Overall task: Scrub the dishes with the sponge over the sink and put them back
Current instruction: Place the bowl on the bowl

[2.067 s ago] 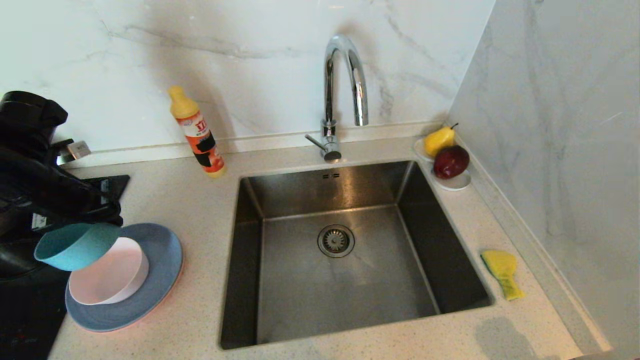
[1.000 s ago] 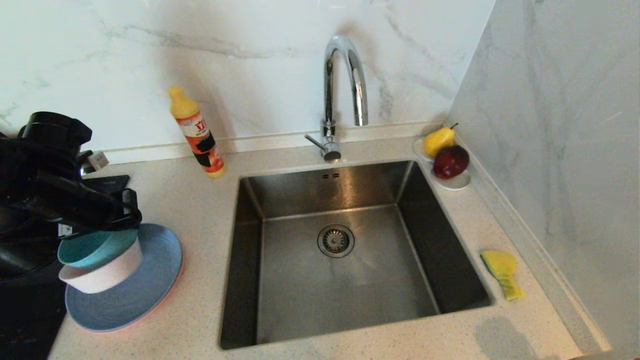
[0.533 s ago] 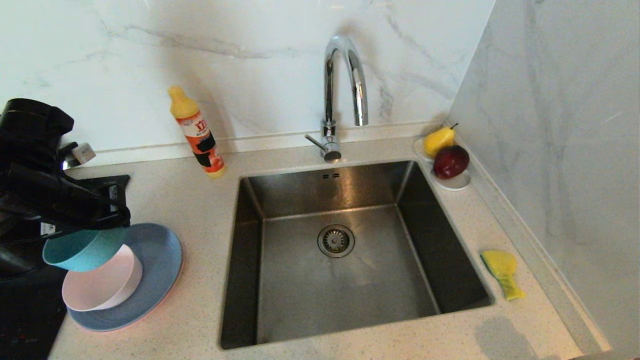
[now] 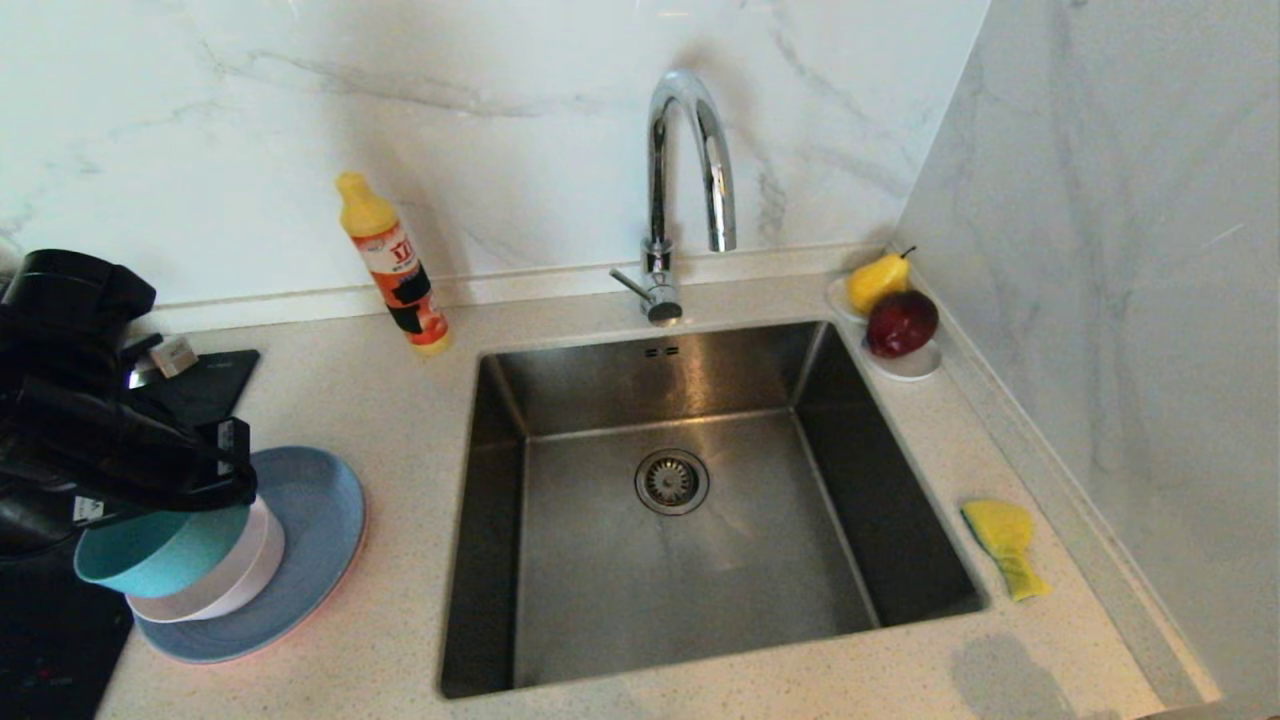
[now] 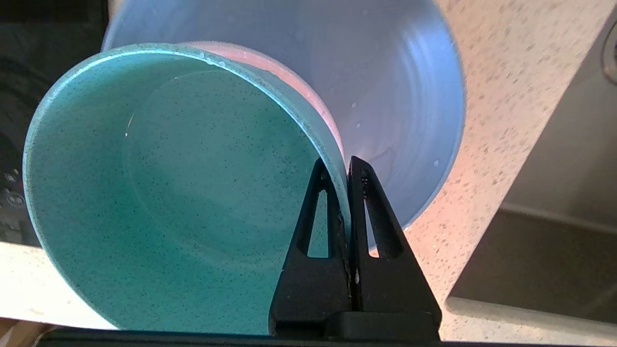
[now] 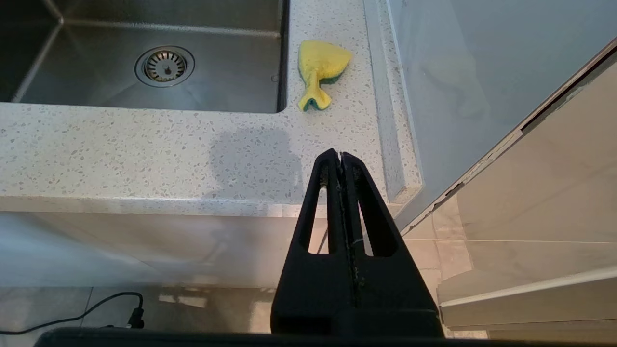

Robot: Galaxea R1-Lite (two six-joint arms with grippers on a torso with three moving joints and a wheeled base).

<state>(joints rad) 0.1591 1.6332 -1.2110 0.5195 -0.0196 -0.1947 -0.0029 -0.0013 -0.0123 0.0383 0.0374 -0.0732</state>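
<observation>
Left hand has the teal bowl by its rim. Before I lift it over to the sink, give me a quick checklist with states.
1. Left hand shut on teal bowl rim: ok.
2. Teal bowl free of pink-white bowl: not ok, it is still partly over it.
3. Pink-white bowl seated on blue plate: ok.
4. Sink basin free of objects: ok.
5. Sponge on the counter, within right hand's view: ok.
6. Right hand shut, holding nothing, off the counter's front edge: ok.
</observation>
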